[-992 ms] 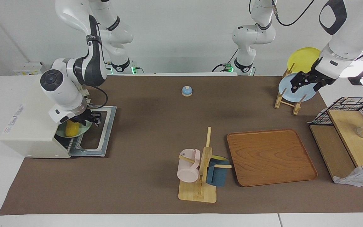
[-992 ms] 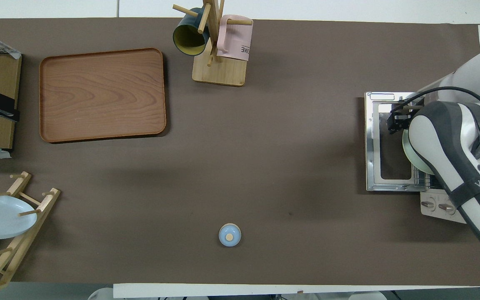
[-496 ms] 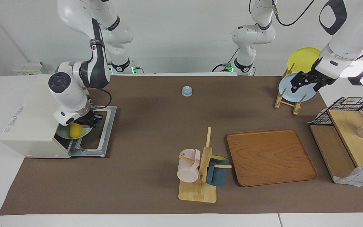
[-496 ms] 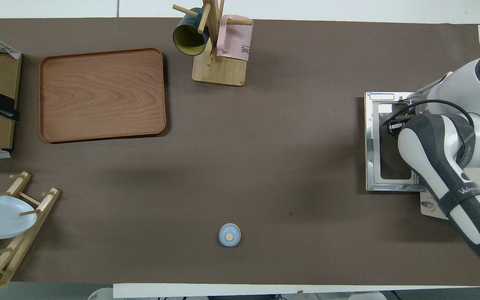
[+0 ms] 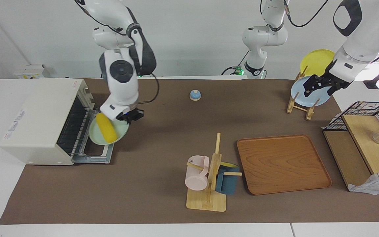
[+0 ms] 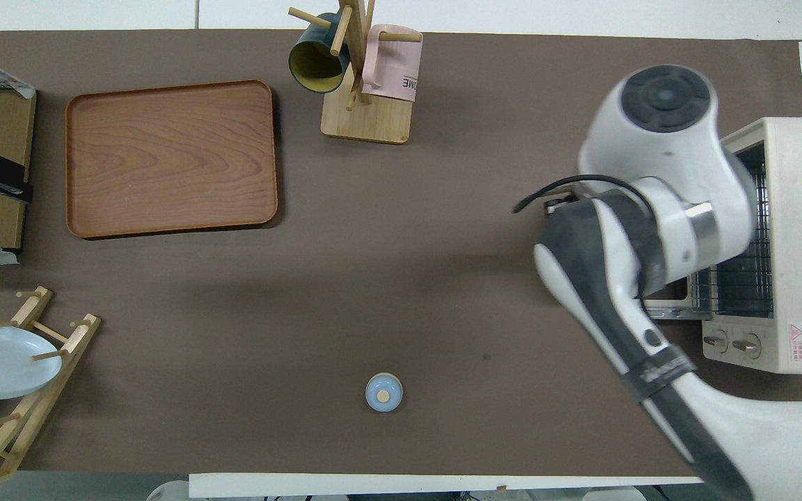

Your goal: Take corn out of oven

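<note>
now out of the oven [image 5: 41, 118], at the frame's left, the plate [image 5: 108, 134] with the corn [image 5: 106, 128] hangs from the right gripper [image 5: 127, 117], pinching its rim. next: set it down. the left gripper [image 5: 319, 85] waits, i can't tell its grip.

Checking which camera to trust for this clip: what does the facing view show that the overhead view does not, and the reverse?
Only the facing view shows the corn lying on a pale green plate, held up by the right gripper over the oven's lowered door; it also shows the left gripper waiting by the plate rack. Only the overhead view shows the oven's knobs clearly; there the right arm hides corn and plate. Both show the oven, wooden tray and mug tree.
</note>
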`<state>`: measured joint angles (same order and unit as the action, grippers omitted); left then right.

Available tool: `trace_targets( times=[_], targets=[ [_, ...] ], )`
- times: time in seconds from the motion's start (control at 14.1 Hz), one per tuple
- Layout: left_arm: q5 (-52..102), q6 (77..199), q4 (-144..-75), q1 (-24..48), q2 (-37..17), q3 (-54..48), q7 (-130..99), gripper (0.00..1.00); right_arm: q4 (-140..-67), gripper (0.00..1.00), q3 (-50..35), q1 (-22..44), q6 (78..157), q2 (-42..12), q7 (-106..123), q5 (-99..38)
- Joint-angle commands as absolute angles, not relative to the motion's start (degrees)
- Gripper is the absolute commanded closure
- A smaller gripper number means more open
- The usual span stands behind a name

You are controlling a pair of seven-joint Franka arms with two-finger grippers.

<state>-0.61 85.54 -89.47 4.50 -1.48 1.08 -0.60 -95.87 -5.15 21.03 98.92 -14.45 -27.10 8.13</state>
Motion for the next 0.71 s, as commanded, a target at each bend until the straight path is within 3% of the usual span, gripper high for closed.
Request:
trace_targets(
  times=[0.0,0.14,0.5,0.57,0.64],
  targets=[
    [0.0,84.8,-89.9,5.4,-0.8,2.0,-0.1,0.00,-76.5,1.00,-5.4,28.9,94.6,-29.5,-39.0,5.0],
    [0.0,84.8,-89.9,5.4,-0.8,2.0,-0.1,0.00,-69.1,1.00,-5.4,34.3,95.4,-36.4,-46.1,4.4],
    [0.0,84.8,-89.9,5.4,-0.8,2.0,-0.1,0.00,-70.1,0.95,-5.5,38.3,106.2,-41.0,-57.1,3.5],
    [0.0,84.8,-89.9,5.4,-0.8,2.0,-0.1,0.00,-71.4,0.88,-5.6,38.1,108.1,-41.0,-57.1,3.5],
    [0.0,84.9,-89.9,5.4,-0.8,2.0,-0.1,0.00,-71.4,0.71,-5.5,37.9,108.7,-41.0,-57.1,3.6]
  ],
)
